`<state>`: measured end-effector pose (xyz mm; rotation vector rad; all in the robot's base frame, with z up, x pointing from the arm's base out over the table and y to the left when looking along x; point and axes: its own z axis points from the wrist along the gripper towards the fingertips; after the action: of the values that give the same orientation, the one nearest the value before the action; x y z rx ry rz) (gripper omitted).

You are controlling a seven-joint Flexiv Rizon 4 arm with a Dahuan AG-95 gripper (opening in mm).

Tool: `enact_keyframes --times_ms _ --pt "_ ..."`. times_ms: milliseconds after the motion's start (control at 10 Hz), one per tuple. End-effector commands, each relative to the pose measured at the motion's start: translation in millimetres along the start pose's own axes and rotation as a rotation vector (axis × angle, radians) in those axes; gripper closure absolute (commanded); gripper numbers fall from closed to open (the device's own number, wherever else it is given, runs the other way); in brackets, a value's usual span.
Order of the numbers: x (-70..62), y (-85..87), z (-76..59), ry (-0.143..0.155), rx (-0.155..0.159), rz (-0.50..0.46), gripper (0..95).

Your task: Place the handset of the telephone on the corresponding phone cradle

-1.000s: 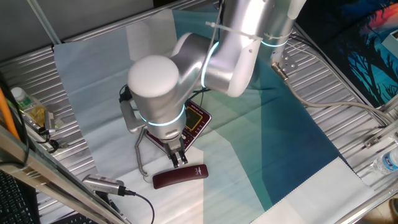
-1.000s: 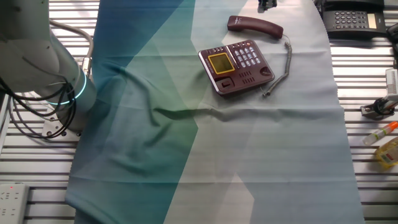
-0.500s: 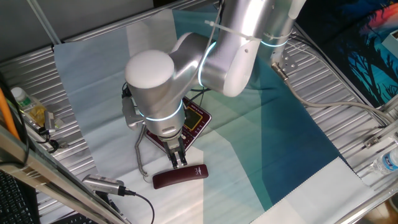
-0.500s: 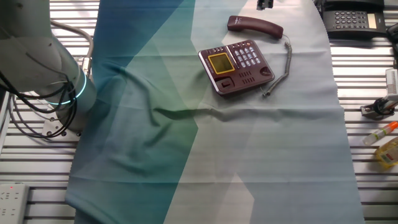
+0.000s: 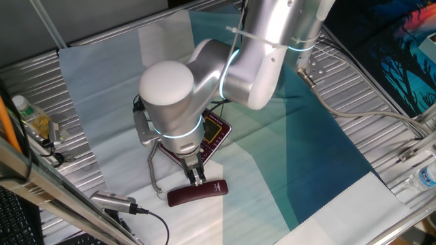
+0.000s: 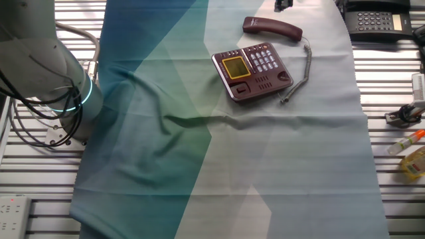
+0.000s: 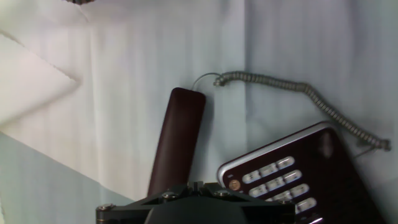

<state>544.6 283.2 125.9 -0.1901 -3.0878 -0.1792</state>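
The handset point(image 5: 197, 194) is a slim maroon bar lying on the white cloth, apart from the telephone point(image 6: 252, 72). It also shows in the other fixed view point(image 6: 272, 28) and in the hand view point(image 7: 178, 143). My gripper point(image 5: 196, 175) hangs just above the handset's middle, fingers close together and holding nothing. The phone cradle point(image 6: 262, 85) is the dark strip on the base's side away from the handset, and it is empty; it also shows in the hand view point(image 7: 339, 177). The grey coiled cord point(image 7: 298, 93) runs from the handset's end to the base.
My arm's big white joint point(image 5: 170, 92) hides most of the telephone in one fixed view. A black telephone point(image 6: 375, 18) sits beyond the cloth's corner. Bottles point(image 6: 412, 156) lie on the metal slats. A bottle point(image 5: 30, 116) and cables lie at the left.
The arm's elbow swayed slightly left and back. The gripper stays over the handset; handset, phone and cord have not moved.
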Motion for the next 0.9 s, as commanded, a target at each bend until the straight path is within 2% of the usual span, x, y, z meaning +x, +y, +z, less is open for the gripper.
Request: enact_keyframes --times_ms 100,300,400,600,900 --pt "0.5 0.0 2.3 -0.003 0.009 -0.008 57.0" --pt "0.6 0.9 8.9 -0.008 0.028 -0.007 57.0" --pt "0.7 1.6 12.4 -0.010 0.033 -0.006 38.0" --pt "1.0 2.8 19.3 -0.014 0.049 -0.004 38.0" --pt "1.5 3.9 25.9 -0.021 0.054 -0.003 38.0"
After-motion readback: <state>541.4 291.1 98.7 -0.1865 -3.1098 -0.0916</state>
